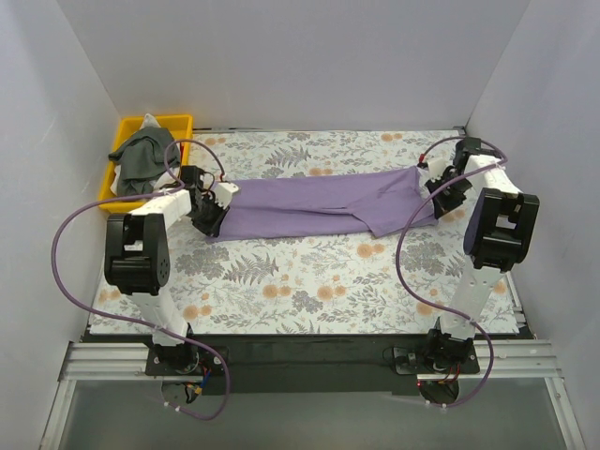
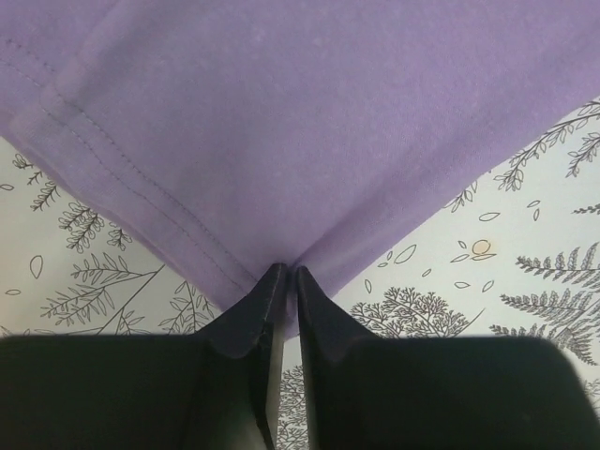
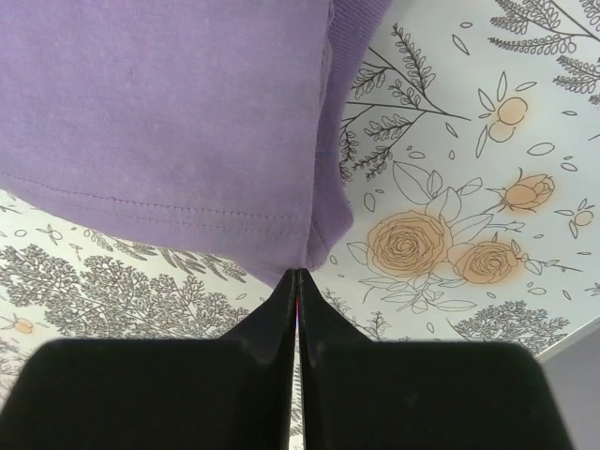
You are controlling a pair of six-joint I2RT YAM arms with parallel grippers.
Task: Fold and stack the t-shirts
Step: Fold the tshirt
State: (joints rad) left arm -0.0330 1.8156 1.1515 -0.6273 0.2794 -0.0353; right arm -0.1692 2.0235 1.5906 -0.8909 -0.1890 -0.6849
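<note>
The lilac-purple t-shirt (image 1: 314, 206) is stretched as a long band across the middle of the floral table (image 1: 309, 281) between my two grippers. My left gripper (image 1: 212, 212) is shut on its left corner; the left wrist view shows the hemmed cloth (image 2: 309, 122) pinched at the fingertips (image 2: 267, 291). My right gripper (image 1: 439, 190) is shut on the right corner, and the cloth (image 3: 169, 112) meets its tips (image 3: 286, 286) in the right wrist view. The dark grey-green t-shirt (image 1: 145, 155) lies crumpled in the yellow tray (image 1: 127, 131) at the back left.
White walls close the table on the left, back and right. Purple cables loop from both arms over the table. The arm bases stand on a black rail at the near edge.
</note>
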